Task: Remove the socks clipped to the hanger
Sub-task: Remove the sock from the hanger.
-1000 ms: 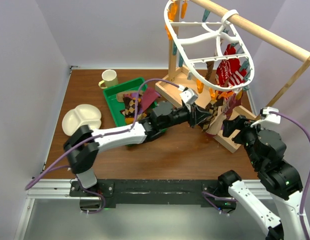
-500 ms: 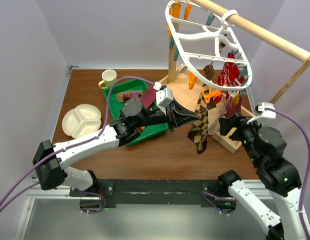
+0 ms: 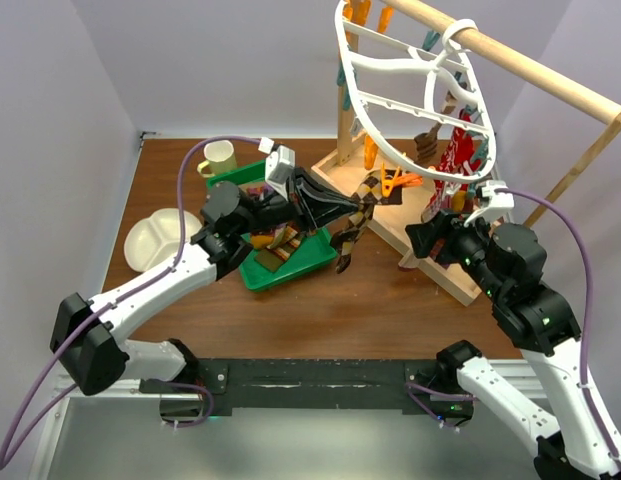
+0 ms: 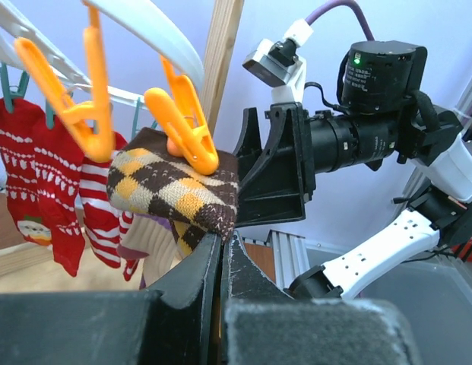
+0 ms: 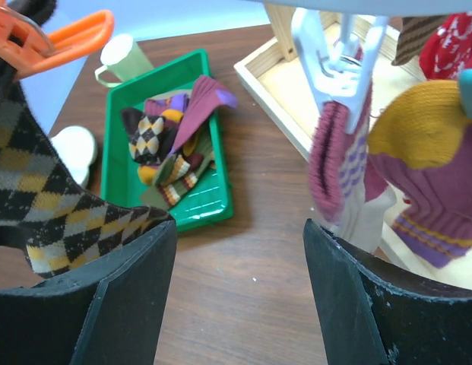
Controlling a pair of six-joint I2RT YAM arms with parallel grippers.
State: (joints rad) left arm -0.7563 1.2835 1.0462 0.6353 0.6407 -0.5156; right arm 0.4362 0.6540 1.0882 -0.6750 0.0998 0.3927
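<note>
The white oval hanger (image 3: pixel 410 75) hangs tilted from the wooden rail. A brown-and-yellow argyle sock (image 3: pixel 348 232) is stretched out to the left, and an orange clip (image 4: pixel 186 125) still pinches its top. My left gripper (image 3: pixel 356 207) is shut on that argyle sock (image 4: pixel 171 194), with its jaws pressed together (image 4: pixel 220 237) below the cuff. Red-and-white socks (image 4: pixel 30 175) and a maroon sock (image 5: pixel 336 163) hang clipped behind. My right gripper (image 5: pixel 237 251) stands open over bare wood just right of the argyle sock, holding nothing.
A green tray (image 3: pixel 290 270) at mid-left holds several loose socks (image 5: pixel 175 137). A pale mug (image 3: pixel 218 157) and a divided white plate (image 3: pixel 162 238) sit left of it. The wooden stand's base (image 3: pixel 435 262) and upright post lie under the hanger.
My left arm has pulled back to the left and upward with the argyle sock, dragging the hanger's lower edge with it. My right gripper has moved left toward the sock and narrowed a little.
</note>
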